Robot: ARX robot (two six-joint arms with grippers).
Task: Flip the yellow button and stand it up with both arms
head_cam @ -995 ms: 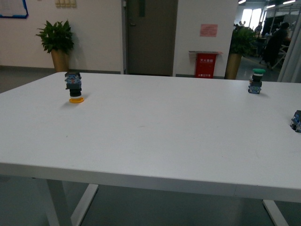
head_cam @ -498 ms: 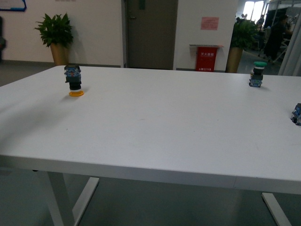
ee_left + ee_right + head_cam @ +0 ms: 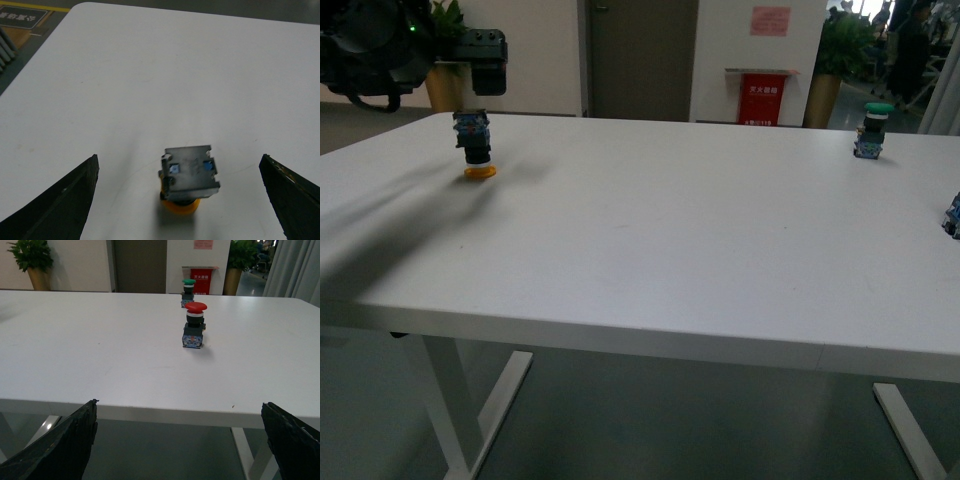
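Note:
The yellow button [image 3: 475,148] stands upside down at the far left of the white table [image 3: 650,240], its yellow cap on the surface and its blue-grey block on top. My left arm [image 3: 410,45] hangs over it at the top left of the front view. In the left wrist view the button [image 3: 190,177] lies between the wide-open fingers of my left gripper [image 3: 179,165], touching neither. My right gripper [image 3: 179,407] is open and empty, below and in front of the table's near edge; it is out of the front view.
A green-capped button [image 3: 873,128] stands upright at the far right. A red-capped button [image 3: 194,325] stands upright nearer on the right, with the green one [image 3: 188,290] behind it. Potted plants, a door and a red bin stand beyond the table.
My left arm has come into the front view at the top left, over the yellow button. The view has shifted, so everything sits higher. The buttons have not moved on the table.

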